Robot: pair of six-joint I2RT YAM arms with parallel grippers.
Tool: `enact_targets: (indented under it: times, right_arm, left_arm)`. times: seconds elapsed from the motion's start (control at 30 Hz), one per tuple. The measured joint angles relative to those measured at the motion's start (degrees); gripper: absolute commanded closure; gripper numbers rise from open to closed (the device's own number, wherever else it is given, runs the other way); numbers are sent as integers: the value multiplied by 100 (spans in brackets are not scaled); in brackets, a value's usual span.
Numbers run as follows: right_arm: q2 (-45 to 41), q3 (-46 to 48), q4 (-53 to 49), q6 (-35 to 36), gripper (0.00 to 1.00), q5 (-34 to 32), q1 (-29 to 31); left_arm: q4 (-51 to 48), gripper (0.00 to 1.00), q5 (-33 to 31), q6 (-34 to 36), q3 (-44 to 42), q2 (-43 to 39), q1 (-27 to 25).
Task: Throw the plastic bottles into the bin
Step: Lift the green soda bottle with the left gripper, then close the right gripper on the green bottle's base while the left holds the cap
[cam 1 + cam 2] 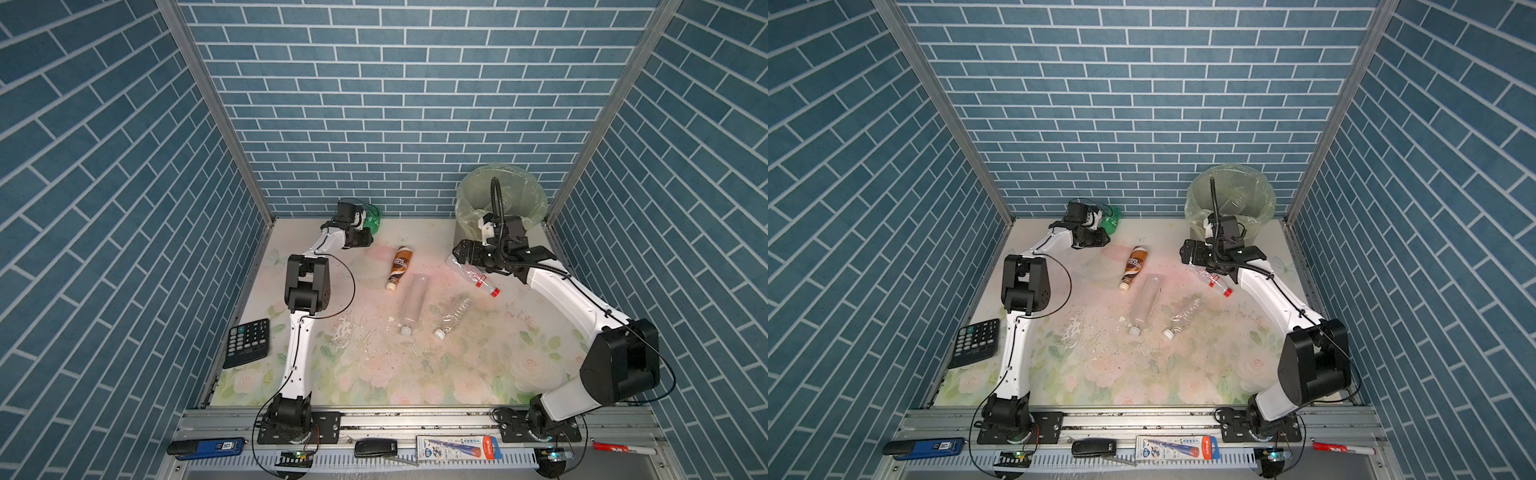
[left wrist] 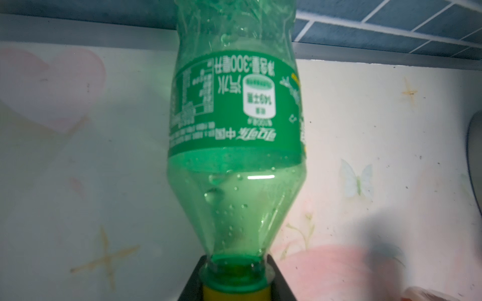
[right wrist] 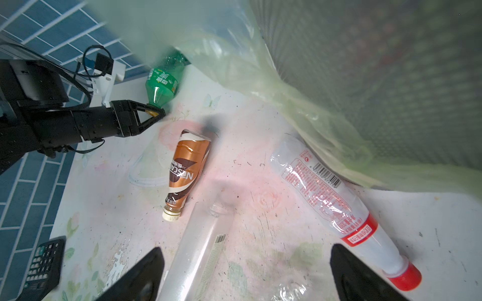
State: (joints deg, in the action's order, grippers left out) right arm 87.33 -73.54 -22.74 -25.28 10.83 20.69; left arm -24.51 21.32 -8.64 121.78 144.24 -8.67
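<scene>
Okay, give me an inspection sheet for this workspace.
Surface: floral-print tabletop, scuffed and speckled.
Job's things: green plastic bottle by the back wall; brown coffee bottle, frosted clear bottle, crumpled clear bottle and red-capped clear bottle lying loose; grey bin with pale green liner back right.
Clutter: black calculator at the left edge; red marker and packaged pen on the front rail.
Grippers: left gripper shut on the green bottle's neck; right gripper open above the loose bottles.
Cables: black cable loops off the left arm; black hose arcs before the bin.
Surroundings: blue brick-pattern walls.

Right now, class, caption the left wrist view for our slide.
Left gripper grips the green bottle by its yellow-capped neck, floral tabletop behind.
</scene>
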Motion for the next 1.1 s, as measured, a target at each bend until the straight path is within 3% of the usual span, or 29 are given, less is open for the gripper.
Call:
enact_targets:
  times: [0.4,0.63,0.87,1.1]
  right_arm:
    - [-173,-66,76,-50,1,57,302]
    - [166,-992,133,-372,1,177,485]
    - [997,-1963,332,-758,1,426,570]
    - [1626,-2227,433,-1099,2,728,640]
  left_arm:
    - [1410,77,203,-726,-3042,-2133,-114]
    - [2328,75,254,-1338,-4478,-3346,-560]
    - [3143,75,334,-1882,-5307,-4183,-1311]
    - [3388,75,407,-2004,-5493,-4669,-1604]
